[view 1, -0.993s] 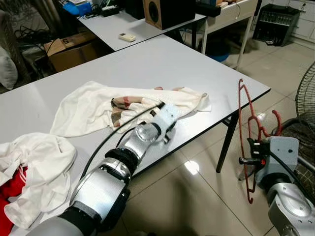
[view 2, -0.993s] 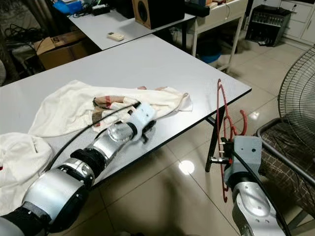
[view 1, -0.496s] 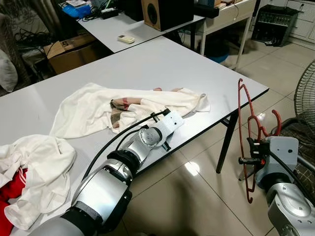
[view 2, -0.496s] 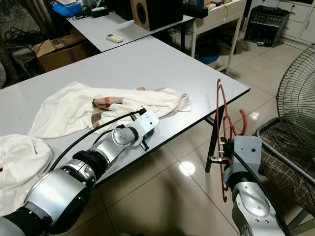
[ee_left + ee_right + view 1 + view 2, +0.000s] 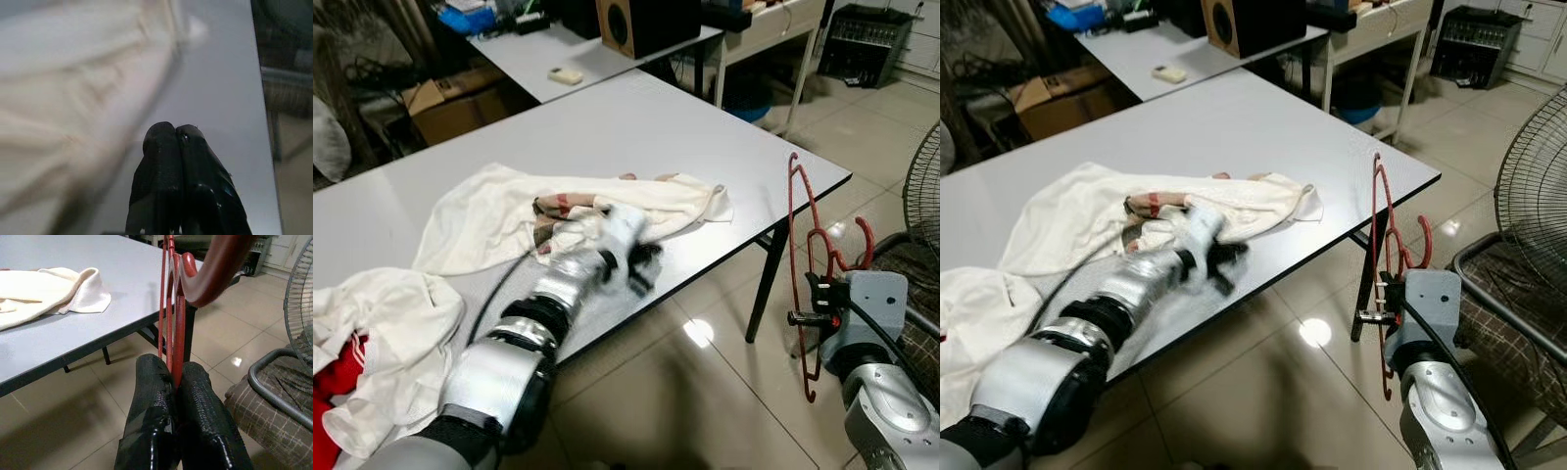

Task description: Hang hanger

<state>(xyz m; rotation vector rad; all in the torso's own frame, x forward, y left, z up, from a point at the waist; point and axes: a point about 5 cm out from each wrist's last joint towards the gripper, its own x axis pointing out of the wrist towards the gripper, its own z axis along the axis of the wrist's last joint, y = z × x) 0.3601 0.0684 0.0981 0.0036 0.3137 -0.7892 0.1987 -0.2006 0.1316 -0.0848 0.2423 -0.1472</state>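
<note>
The grey surface [image 5: 636, 117] before me carries a cream garment [image 5: 509, 211] with a checked collar, and more white cloth [image 5: 382, 333] lies at my left. Beyond it stand a second table [image 5: 548, 49], a cardboard box [image 5: 450, 98] and a speaker [image 5: 641, 24]; a fan [image 5: 1533, 186] stands at my right. My left hand [image 5: 176, 134], blurred and pressed closed on nothing, hovers over the surface just beside the garment. My right hand [image 5: 173, 382], off the surface's corner above the tiled floor [image 5: 705, 392], grips the red hanger [image 5: 808, 255] upright.
</note>
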